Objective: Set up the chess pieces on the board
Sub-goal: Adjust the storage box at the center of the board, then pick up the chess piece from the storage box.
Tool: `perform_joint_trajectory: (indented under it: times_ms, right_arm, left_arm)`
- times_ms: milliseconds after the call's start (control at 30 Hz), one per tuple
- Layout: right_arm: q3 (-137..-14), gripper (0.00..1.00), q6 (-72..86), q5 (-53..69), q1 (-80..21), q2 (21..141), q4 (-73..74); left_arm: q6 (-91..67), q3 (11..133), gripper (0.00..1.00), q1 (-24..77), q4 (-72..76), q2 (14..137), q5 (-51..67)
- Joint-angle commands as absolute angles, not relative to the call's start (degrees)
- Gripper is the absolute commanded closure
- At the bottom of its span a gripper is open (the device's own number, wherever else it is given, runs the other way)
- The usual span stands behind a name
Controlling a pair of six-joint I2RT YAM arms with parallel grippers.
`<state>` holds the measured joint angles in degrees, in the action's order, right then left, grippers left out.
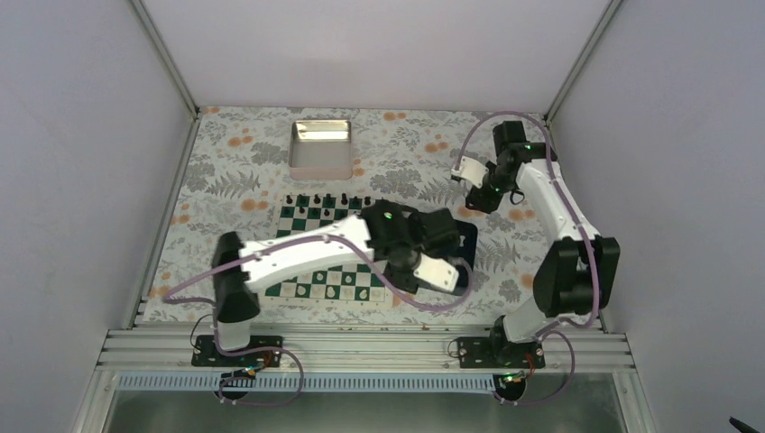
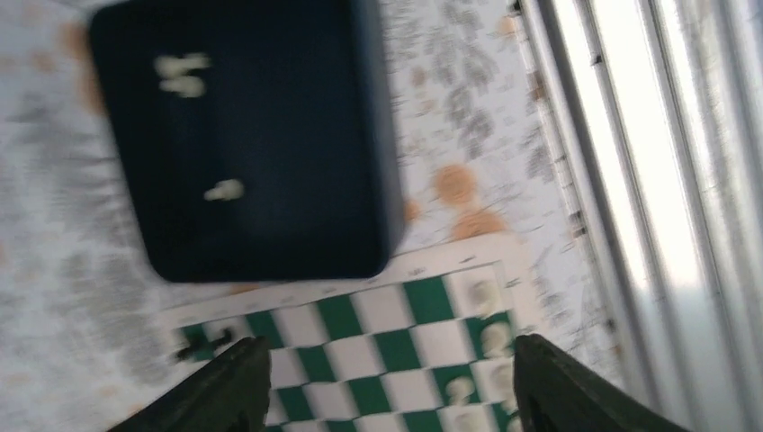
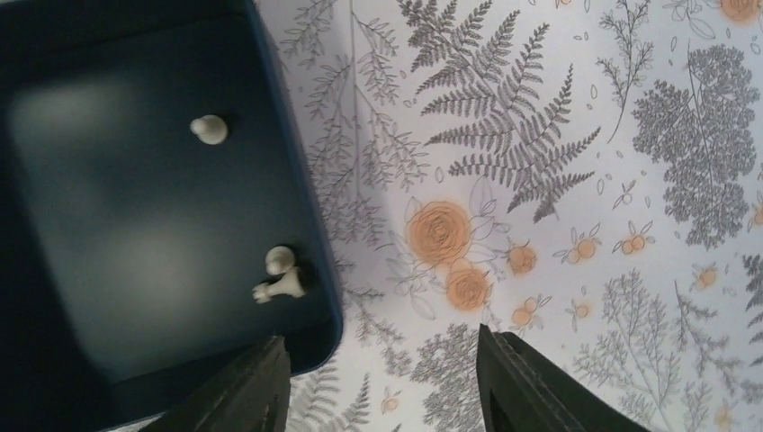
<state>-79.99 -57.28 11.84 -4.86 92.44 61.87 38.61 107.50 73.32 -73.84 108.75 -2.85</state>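
The left jaws stand apart and empty above a corner of the board (image 2: 393, 349), where white chess pieces (image 2: 483, 294) stand on the edge squares. The right jaws, also apart and empty, hang over a corner of the dark blue tray (image 3: 135, 225), which holds three more white pieces on the flowered worktop (image 3: 540, 180).

Left hand (image 2: 389, 373), right hand (image 3: 382, 369) open.

The left arm (image 1: 298, 253) is covering the middle of the board (image 1: 307, 215) from above. The left wrist view is blurring, leaving the white pieces (image 2: 225, 190) in the tray (image 2: 270, 135) as shapeless blobs.
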Motion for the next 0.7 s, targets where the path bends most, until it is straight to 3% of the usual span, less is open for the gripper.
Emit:
perform_joint_trajectory:
  times_ms: [0,100,167,367,500,667]
  right_arm:
    - [-75.9,0.42,-57.7,12.7,-6.7,86.8,62.8]
    - [-73.2,0.33,-56.8,12.4,-10.4,83.5,63.5]
    - [-71.5,0.29,-55.5,11.5,-13.7,82.3,63.7]
    - [-66.4,0.23,-52.7,7.6,-19.5,80.7,60.9]
    - [-65.3,0.32,-51.2,4.9,-19.5,83.0,60.6]
    - [-64.6,0.37,-49.3,1.6,-19.6,86.1,58.7]
  left_arm:
    - [37.7,105.0,0.27,67.9,-71.2,102.1,-10.6]
    - [39.2,103.0,0.15,59.2,-68.1,97.9,-12.1]
    - [40.1,102.2,0.01,52.0,-65.3,95.3,-12.0]
    - [41.8,95.0,0.0,30.3,-51.6,85.3,-11.1]
    - [39.5,90.4,0.0,15.4,-40.0,79.5,-10.4]
    - [30.9,87.2,0.0,-5.3,-34.3,77.6,3.6]
